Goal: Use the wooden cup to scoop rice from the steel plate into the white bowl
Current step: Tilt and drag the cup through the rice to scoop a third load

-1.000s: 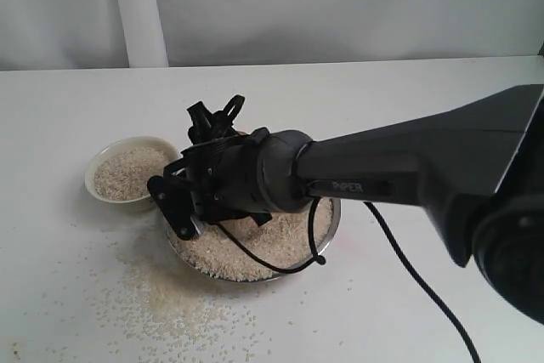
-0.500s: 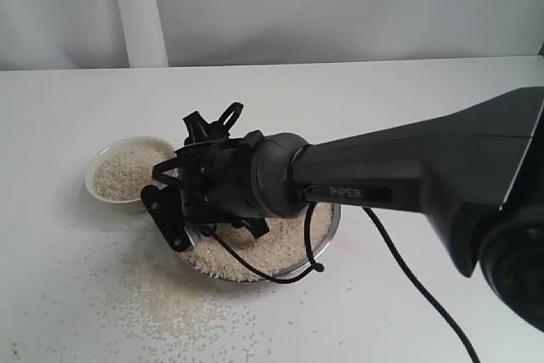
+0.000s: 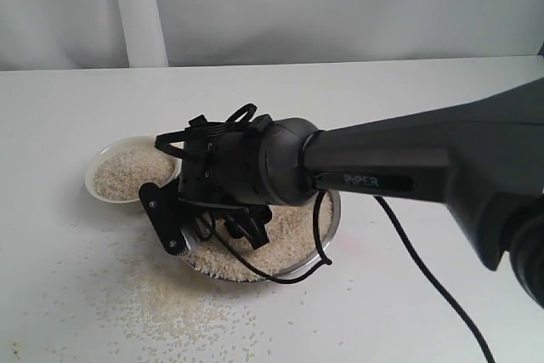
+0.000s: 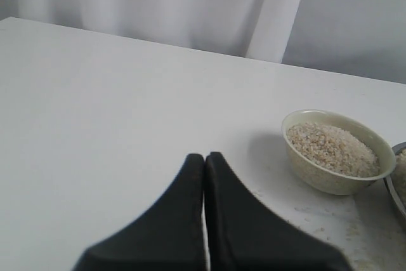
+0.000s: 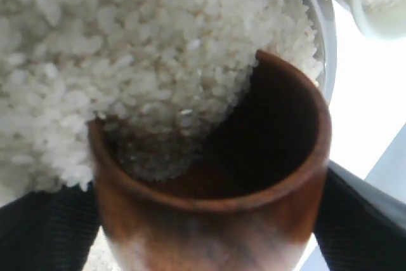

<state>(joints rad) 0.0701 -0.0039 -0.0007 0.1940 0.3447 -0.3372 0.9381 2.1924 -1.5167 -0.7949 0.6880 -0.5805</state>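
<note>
My right gripper (image 5: pixel 206 236) is shut on the wooden cup (image 5: pixel 216 214), with a black finger (image 5: pixel 38 233) on each side. The cup lies tilted, its mouth pushed into the rice (image 5: pixel 127 49) heaped in the steel plate (image 5: pixel 322 36), and grains sit inside its dark hollow. In the exterior view the right arm's wrist (image 3: pixel 246 172) hangs over the steel plate (image 3: pixel 330 231) and hides the cup. The white bowl (image 3: pixel 100 195), holding rice, stands just left of the plate. My left gripper (image 4: pixel 205 160) is shut and empty, apart from the white bowl (image 4: pixel 330 179).
Loose grains (image 3: pixel 161 299) are scattered over the white table in front of the plate and bowl. A black cable (image 3: pixel 425 282) trails from the right arm across the table. A white post (image 3: pixel 136 10) stands at the back left.
The right wrist has rolled and dipped lower over the plate, its black camera mount swinging down toward the plate's left rim. The bowl and plate have stayed put.
</note>
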